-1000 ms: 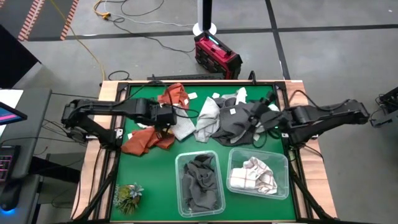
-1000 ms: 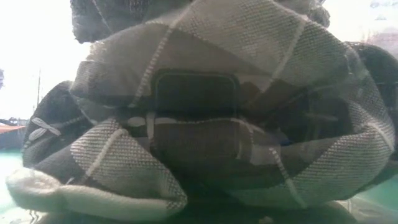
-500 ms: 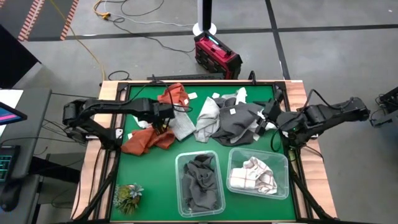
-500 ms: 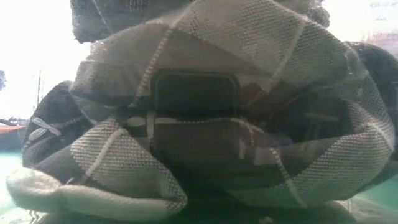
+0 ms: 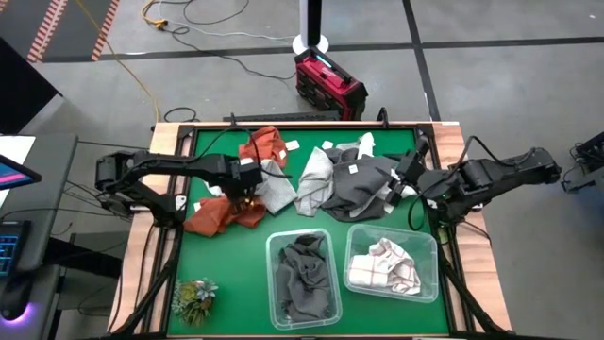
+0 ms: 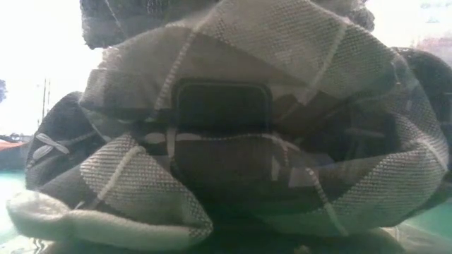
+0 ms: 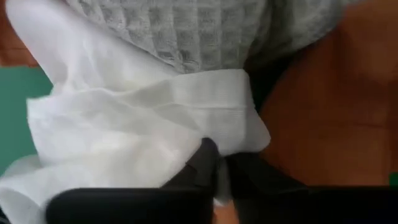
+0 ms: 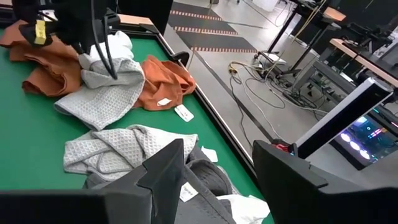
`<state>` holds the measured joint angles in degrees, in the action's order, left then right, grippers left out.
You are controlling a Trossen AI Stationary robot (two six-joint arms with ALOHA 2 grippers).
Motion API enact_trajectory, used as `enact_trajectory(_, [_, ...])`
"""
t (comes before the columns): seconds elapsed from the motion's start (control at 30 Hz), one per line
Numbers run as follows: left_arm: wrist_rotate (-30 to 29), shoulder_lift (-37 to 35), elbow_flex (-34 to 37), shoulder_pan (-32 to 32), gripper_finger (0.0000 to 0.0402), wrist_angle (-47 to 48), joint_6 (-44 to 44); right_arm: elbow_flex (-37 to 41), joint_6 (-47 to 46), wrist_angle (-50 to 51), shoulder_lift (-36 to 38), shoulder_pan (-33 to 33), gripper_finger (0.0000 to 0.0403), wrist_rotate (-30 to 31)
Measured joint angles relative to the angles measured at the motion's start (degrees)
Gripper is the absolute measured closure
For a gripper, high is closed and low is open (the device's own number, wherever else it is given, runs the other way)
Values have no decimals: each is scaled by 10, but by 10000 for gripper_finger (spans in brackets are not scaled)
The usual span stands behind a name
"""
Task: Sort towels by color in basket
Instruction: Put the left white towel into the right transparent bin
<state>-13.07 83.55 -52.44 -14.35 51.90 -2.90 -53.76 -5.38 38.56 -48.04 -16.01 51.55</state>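
Loose towels lie in a row across the far half of the green table: a rust-orange towel [image 5: 267, 144], another orange towel [image 5: 219, 215], a white towel [image 7: 124, 130] on a light grey waffle towel [image 5: 276, 195], a second light grey towel [image 5: 314, 184] and a dark grey heap [image 5: 363, 187]. My left gripper [image 5: 247, 187] points down between the orange towels and is shut on the white towel. My right gripper [image 5: 400, 179] hangs open over the dark grey heap's right end, touching nothing. My left gripper pinches the white towel near its hemmed edge [image 7: 214, 127] between its two fingertips [image 7: 205, 158], coming from above and pointing steeply down. The towel lies bunched on the grey waffle towel [image 7: 186, 31] and the table, slack. How many layers are caught I cannot tell.
Two clear bins stand at the near side: the left bin [image 5: 276, 300] holds a dark grey towel, which fills the low view, the right bin [image 5: 429, 283] a cream checked towel. A green plant tuft [image 5: 193, 297] sits at the near left corner. Bare green mat lies near left.
My left gripper has come down onto the towels between the two orange ones, shifting a little toward the near edge and tipping steeper. My right arm has drawn back slightly toward the table's right edge. The towels lie as before.
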Motion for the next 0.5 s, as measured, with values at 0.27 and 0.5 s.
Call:
enact_trajectory(0.27, [-10, -34, -83, 4, 399, -18, 16, 13, 13, -10, -18, 0, 178, -6])
enact_trajectory(0.5, [-10, -101, -158, 26, 400, -230, 123, 16, 96, -118, -57, 8, 178, -5])
